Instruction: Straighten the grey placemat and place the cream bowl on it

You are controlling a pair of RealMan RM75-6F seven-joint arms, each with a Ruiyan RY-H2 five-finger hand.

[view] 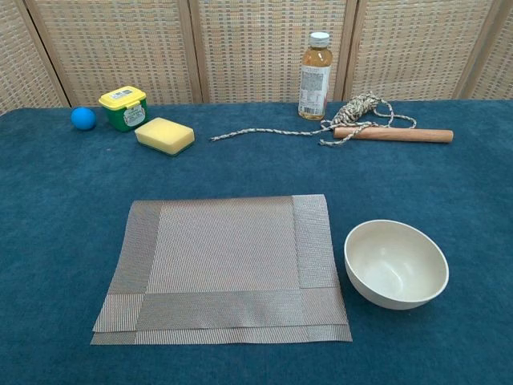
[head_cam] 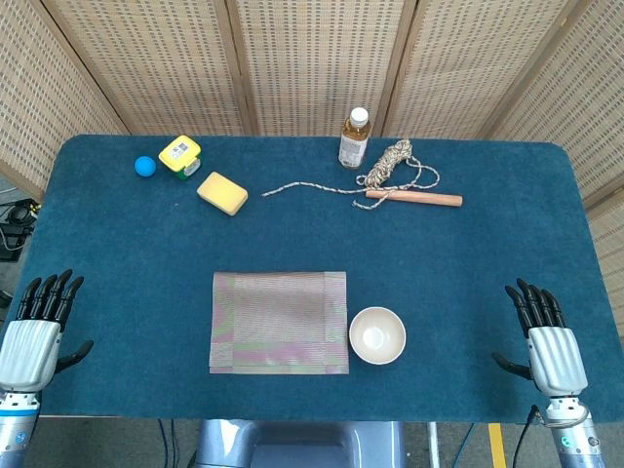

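The grey placemat [head_cam: 279, 322] [view: 224, 266] lies flat near the table's front edge, roughly square to it, with a second layer showing along its front edge. The cream bowl [head_cam: 377, 334] [view: 395, 263] stands upright and empty on the blue cloth just right of the mat, not on it. My left hand [head_cam: 37, 327] hovers over the table's front left corner, fingers straight and apart, holding nothing. At the front right corner my right hand [head_cam: 548, 341] hovers the same way, empty. Neither hand shows in the chest view.
Along the back stand a drink bottle [head_cam: 355, 137], a coiled rope [head_cam: 395, 168] with a wooden handle [head_cam: 414, 198], a yellow sponge [head_cam: 222, 192], a yellow-lidded green tub [head_cam: 180, 154] and a blue ball [head_cam: 144, 166]. Wicker screens close off the rear.
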